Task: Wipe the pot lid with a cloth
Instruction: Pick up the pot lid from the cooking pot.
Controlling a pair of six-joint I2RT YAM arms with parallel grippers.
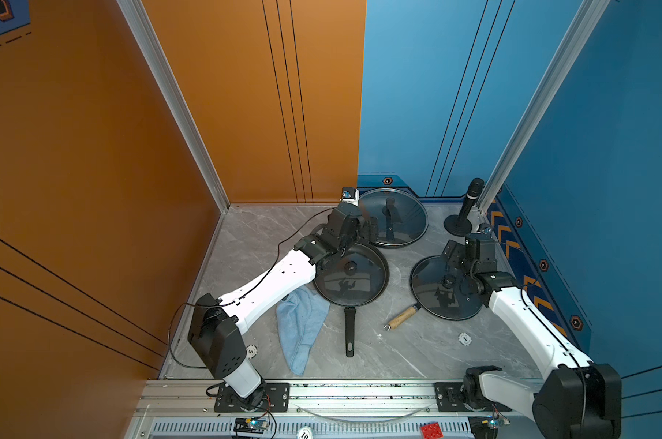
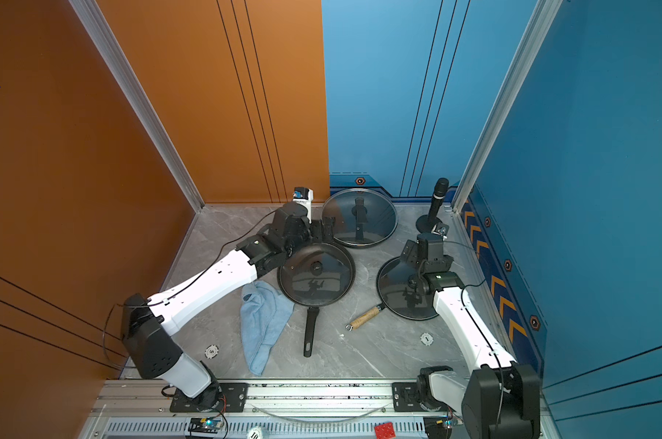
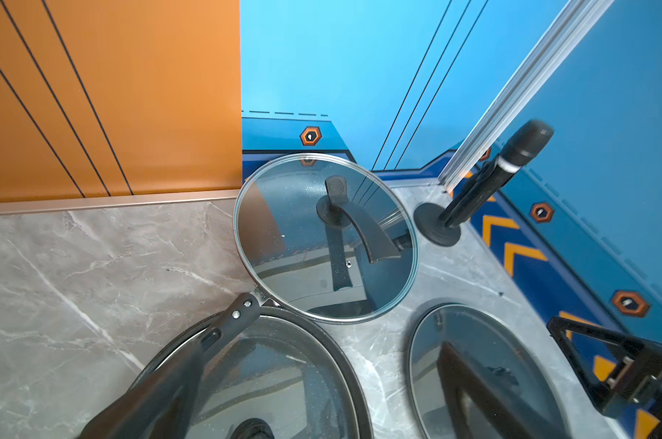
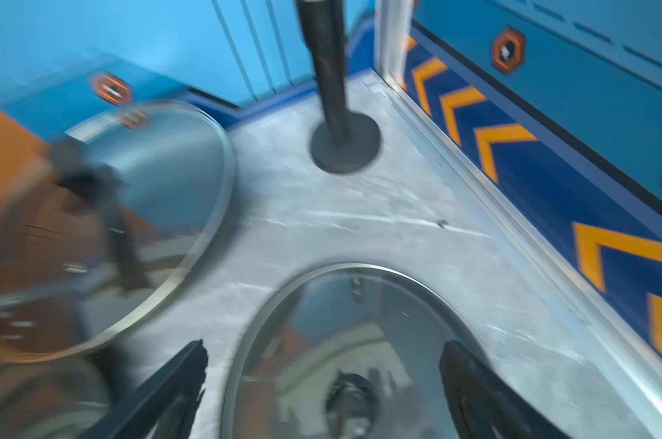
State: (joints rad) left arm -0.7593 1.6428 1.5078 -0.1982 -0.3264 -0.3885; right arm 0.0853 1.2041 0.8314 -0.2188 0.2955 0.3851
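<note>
Cloth not yet picked up; both arms are out among the lids.

Nearest, the cloth (image 1: 300, 327) lies loose on the table (image 1: 397, 353), its far edge against the black-handled frying pan (image 1: 350, 279). Beyond, the right gripper (image 4: 323, 365) hangs, fingers apart, above the glass lid (image 1: 445, 292) of the wooden-handled pan (image 1: 401, 317). The left gripper (image 1: 368, 228), spread wide too, sits beside the far glass lid (image 1: 394, 218). Which lid is meant I cannot tell. Next, I judge, an arm must pinch a cloth fold. Only top views show the cloth; wrist views show the finger gaps.
</note>
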